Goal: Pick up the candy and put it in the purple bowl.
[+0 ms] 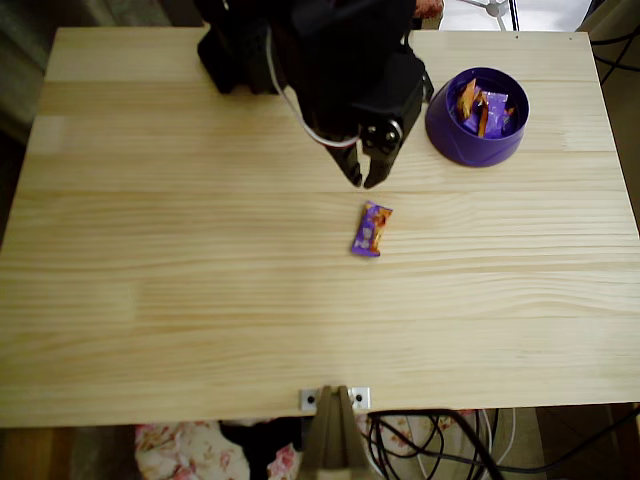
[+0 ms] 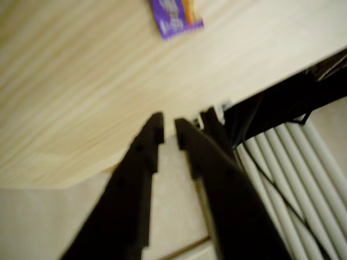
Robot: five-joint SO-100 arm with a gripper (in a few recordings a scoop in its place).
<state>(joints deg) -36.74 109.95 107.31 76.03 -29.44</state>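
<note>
While the gripper (image 1: pixel 361 180) hangs above the table (image 1: pixel 200 300) with its jaws only narrowly parted and nothing between them, you have room to prepare the pick properly. The candy (image 1: pixel 371 229) lies flat on the bare wood just in front of the fingertips in the overhead view, near but not touching; the wrist view puts it at the top edge (image 2: pixel 176 17). Widen the jaws first, then bring them down so they straddle the wrapper across its narrow width, and close only once both fingers reach the wood. The purple bowl (image 1: pixel 445 132), already holding several sweets, sits well to the right, so lift clear before you swing.
</note>
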